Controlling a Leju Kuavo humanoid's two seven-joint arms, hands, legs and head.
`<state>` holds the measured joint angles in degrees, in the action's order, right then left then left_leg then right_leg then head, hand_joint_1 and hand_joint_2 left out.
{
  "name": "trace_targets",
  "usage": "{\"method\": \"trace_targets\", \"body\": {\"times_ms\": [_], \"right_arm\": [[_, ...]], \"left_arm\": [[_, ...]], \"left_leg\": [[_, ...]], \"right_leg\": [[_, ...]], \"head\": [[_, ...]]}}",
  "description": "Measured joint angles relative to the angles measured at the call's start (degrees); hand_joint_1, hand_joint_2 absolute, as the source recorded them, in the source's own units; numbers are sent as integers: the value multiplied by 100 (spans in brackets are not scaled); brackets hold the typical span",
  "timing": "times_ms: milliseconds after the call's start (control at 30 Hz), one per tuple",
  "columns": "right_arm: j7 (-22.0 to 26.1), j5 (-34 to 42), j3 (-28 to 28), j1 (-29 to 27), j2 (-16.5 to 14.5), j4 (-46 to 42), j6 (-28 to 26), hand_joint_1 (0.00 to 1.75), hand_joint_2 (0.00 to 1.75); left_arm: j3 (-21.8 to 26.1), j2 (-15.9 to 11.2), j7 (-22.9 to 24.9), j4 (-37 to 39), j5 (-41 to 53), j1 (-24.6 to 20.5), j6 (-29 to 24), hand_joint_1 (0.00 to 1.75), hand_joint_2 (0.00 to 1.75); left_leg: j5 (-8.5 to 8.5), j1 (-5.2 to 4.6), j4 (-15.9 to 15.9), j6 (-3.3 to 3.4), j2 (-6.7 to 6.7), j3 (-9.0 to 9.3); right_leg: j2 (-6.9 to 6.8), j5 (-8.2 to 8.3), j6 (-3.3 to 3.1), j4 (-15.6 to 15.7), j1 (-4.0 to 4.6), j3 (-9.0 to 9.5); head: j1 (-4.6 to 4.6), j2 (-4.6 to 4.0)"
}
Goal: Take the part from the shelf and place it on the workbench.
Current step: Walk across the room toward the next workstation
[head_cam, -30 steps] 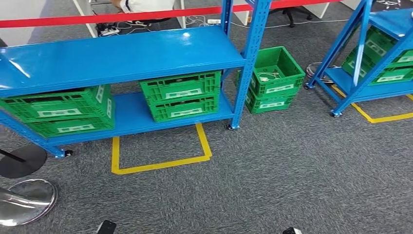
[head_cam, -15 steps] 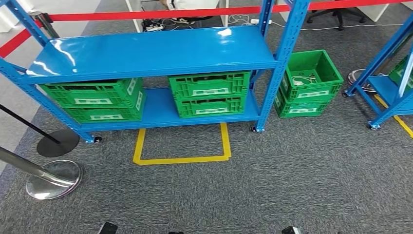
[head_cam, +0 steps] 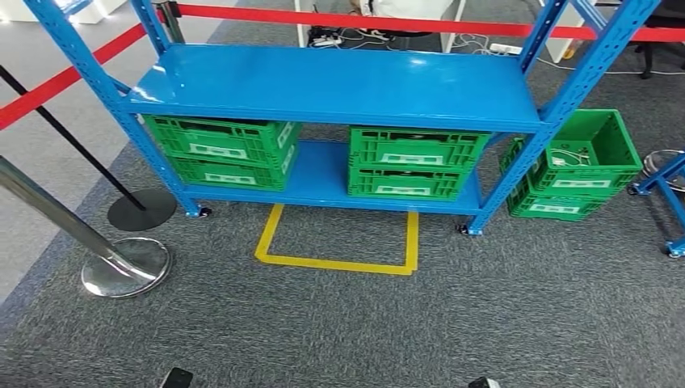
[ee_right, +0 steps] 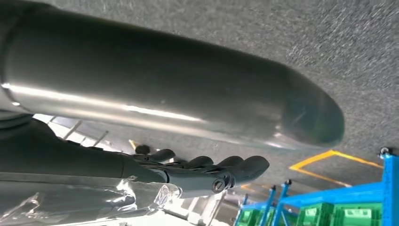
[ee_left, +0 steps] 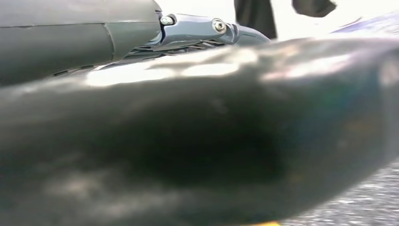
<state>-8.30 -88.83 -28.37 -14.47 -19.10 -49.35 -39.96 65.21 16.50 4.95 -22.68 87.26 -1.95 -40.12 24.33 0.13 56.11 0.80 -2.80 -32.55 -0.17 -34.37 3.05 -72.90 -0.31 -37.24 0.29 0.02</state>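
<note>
Camera swung left, centring the blue shelf (head_cam: 335, 85); right hand (ee_right: 207, 172) hung unclenched, well short; left hand's (ee_left: 197, 28) fingers unclear.

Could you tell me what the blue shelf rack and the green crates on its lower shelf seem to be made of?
The blue shelf rack looks like painted metal: glossy glare on top, perforated uprights. The green crates look like moulded matte plastic, with ribbed, slotted walls and white labels.
</note>
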Motion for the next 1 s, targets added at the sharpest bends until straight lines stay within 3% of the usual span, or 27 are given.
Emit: {"method": "trace_targets", "body": {"times_ms": [33, 100, 167, 233, 300, 367, 400, 467, 633, 667, 767, 800, 867, 1000], "right_arm": [[-21, 13, 22, -4, 10, -1, 4, 0, 0], [-25, -35, 44, -11, 17, -1, -2, 0, 0], [4, -57, 52, -34, 17, -3, -5, 0, 0], [11, -53, 63, -52, 11, -9, -7, 0, 0], [126, 118, 7, 13, 3, 76, 0, 0, 0], [343, 484, -218, 259, 45, 592, 27, 0, 0], [428, 645, -367, 392, 77, 952, 40, 0, 0], [498, 795, -561, 529, 123, 1398, 52, 0, 0], [521, 815, -630, 550, 137, 1543, 49, 0, 0], [533, 822, -672, 576, 150, 1651, 48, 0, 0], [567, 841, -887, 812, 235, 2284, 44, 0, 0], [572, 842, -944, 879, 260, 2453, 43, 0, 0], [572, 842, -991, 923, 290, 2585, 42, 0, 0], [572, 842, -1038, 968, 332, 2720, 42, 0, 0]], "left_arm": [[8, -4, 9, 15, 0, -1, 3, 0, 0], [18, -11, 4, 40, -3, -7, 2, 0, 0], [20, -20, -3, 62, -11, -12, -1, 0, 0], [22, -32, -31, 81, -28, -1, -2, 0, 0], [36, -57, -76, 128, -72, 1, 4, 0, 0], [72, -119, -94, 270, -139, -45, 33, 0, 0], [90, -155, -94, 356, -168, -74, 52, 0, 0], [110, -199, -93, 461, -195, -102, 70, 0, 0], [117, -215, -93, 499, -199, -101, 78, 0, 0], [122, -231, -92, 526, -202, -98, 85, 0, 0], [169, -321, -92, 678, -209, -120, 99, 0, 0], [183, -344, -92, 719, -209, -128, 99, 0, 0], [191, -365, -92, 758, -210, -129, 99, 0, 0], [196, -382, -91, 814, -209, -136, 100, 0, 0]], "left_leg": [[-1, 6, 4, -13, -78, 6], [2, 9, 30, -68, -217, -1], [-12, 10, 46, -143, -333, -36], [-41, 31, 33, -214, -423, -72], [51, 27, 165, -269, -256, -149], [374, 14, 745, -307, 59, -423], [551, 16, 1139, -320, 147, -613], [746, 19, 1651, -332, 197, -860], [742, 20, 1761, -329, 200, -918], [665, 20, 1699, -322, 201, -887], [105, -7, 405, -247, 243, -222], [-10, -18, 41, -230, 254, -35], [-3, -23, 18, -226, 247, -26], [0, -27, 19, -176, 247, -24]], "right_leg": [[43, 221, 1, 329, -11, 136], [290, 546, -2, 1075, -58, 460], [452, 603, -48, 1390, -74, 609], [366, 614, -134, 1402, -59, 631], [276, 647, -213, 1419, -62, 638], [191, 664, -263, 1431, -52, 633], [143, 662, -279, 1432, -42, 629], [76, 656, -291, 1431, -30, 627], [37, 652, -295, 1431, -26, 629], [18, 651, -296, 1431, -24, 629], [-28, 616, -275, 1420, 20, 603], [-35, 605, -270, 1423, 32, 594], [-38, 614, -270, 1454, 30, 598], [-36, 650, -204, 1529, 27, 634]], "head": [[0, 0], [1, 0], [-5, 0], [-8, 0], [-28, 0], [-62, 0], [-76, 0], [-78, 0], [-74, 0], [-73, 0], [-67, 0], [-62, 0], [-56, 0], [-57, 0]]}}
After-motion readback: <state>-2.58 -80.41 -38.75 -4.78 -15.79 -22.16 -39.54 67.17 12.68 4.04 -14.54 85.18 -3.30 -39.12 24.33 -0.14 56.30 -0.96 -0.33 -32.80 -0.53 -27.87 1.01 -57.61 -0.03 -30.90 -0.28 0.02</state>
